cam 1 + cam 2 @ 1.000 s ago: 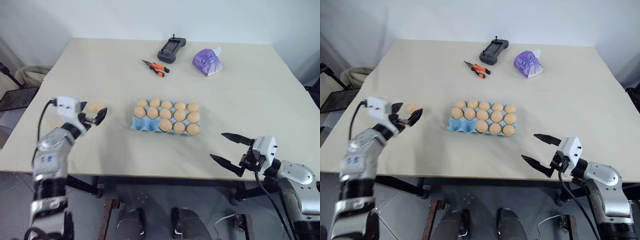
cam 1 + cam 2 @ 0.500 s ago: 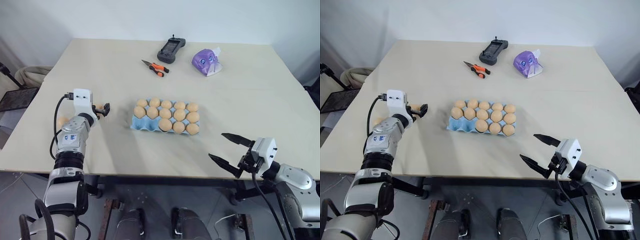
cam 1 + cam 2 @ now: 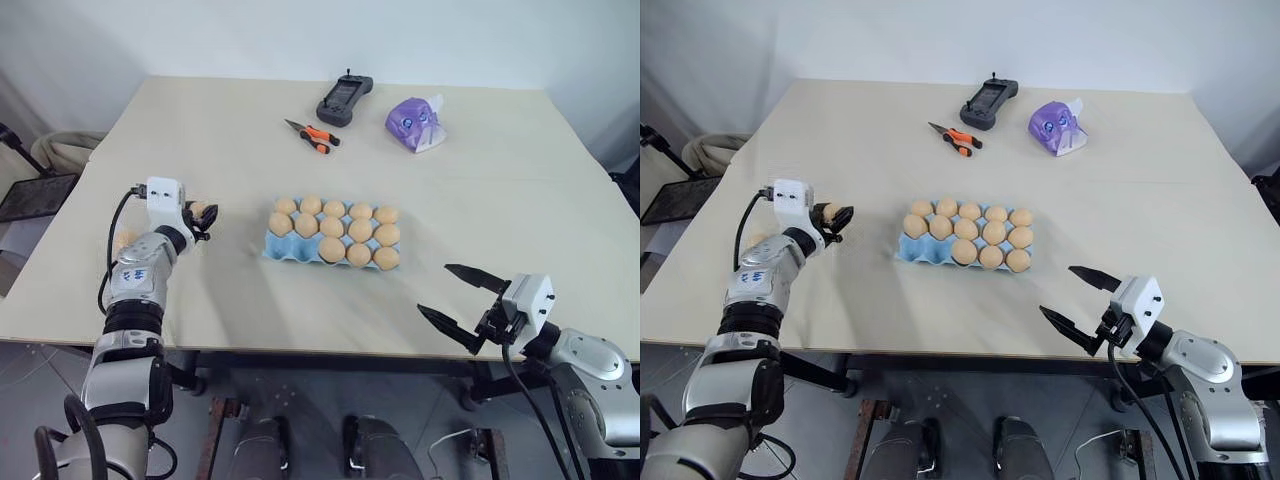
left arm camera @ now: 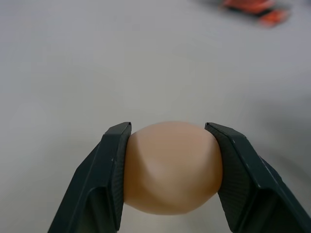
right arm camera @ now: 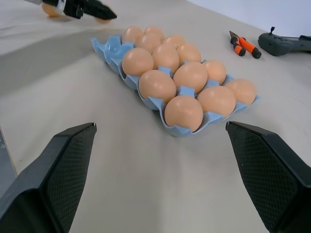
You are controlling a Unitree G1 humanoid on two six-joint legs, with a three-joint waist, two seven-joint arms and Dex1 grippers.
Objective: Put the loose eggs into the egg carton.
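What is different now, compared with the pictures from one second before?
The left pincer, open beside a loose egg a second ago, has reached in and closed on it; both fingers now press its sides. The egg carton with its eggs, the right pincer, open, the pliers, the remote and the purple pouch stayed as they were.
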